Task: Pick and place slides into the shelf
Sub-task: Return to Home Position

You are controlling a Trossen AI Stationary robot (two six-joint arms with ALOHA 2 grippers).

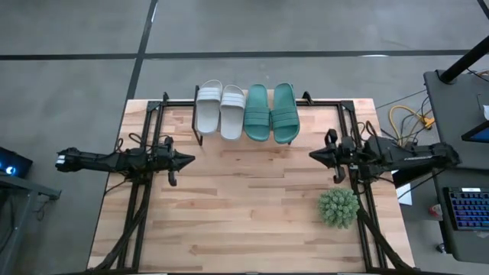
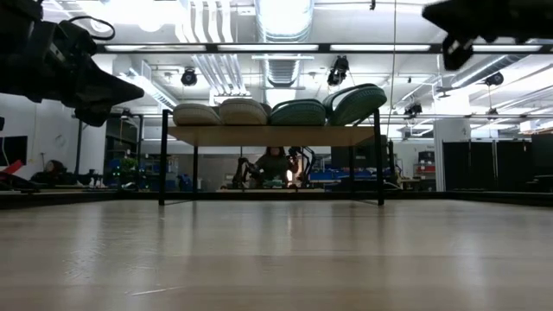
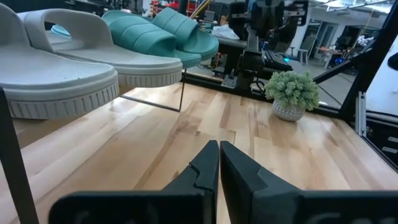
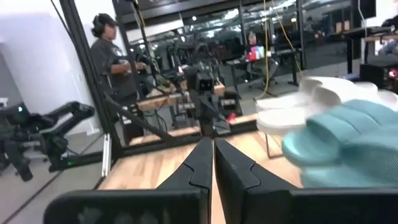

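Left tool (image 1: 188,160): level, tips together, empty, left of shelf (image 2: 272,136) | Right tool (image 1: 313,156): level, tips together, empty, right of shelf | Slides (image 1: 246,112): four on shelf

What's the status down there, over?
Left gripper shut, empty; right gripper shut, empty; both clear of shelf. All four slides on shelf. Plant by right arm, nothing blocking.
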